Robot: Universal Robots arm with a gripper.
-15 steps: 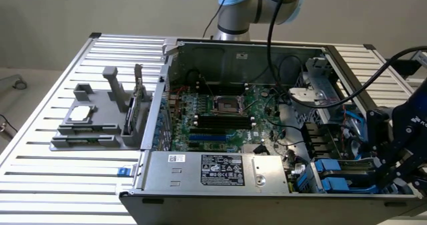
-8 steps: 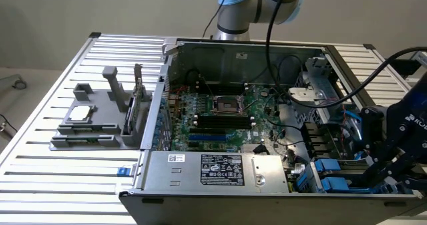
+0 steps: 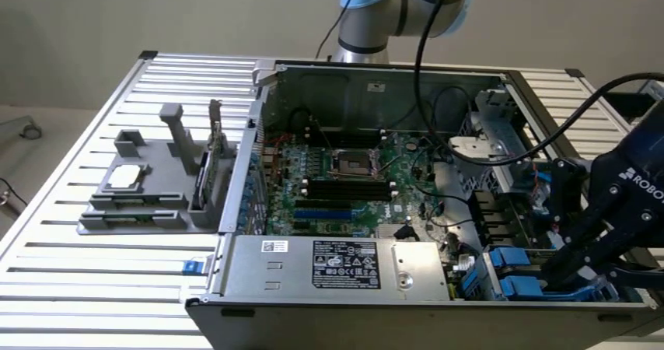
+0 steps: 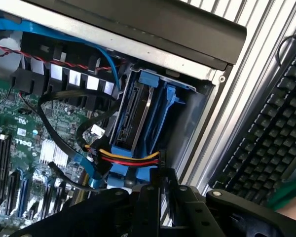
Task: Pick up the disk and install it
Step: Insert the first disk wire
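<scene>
Here the disk (image 4: pixel 136 114) stands in the drive bay (image 4: pixel 193 123), fingers (image 4: pixel 146 198) pinching a cable's black connector.

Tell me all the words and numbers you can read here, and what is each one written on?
"ROBO": white letters on the black gripper, cut off at the picture's edge.
"DELL": printed on the green motherboard, seen in the wrist view.
Power supply label: black with white print, too small to read.
White sticker beside it: too small to read.
Keyboard keys: too blurred to read.
</scene>
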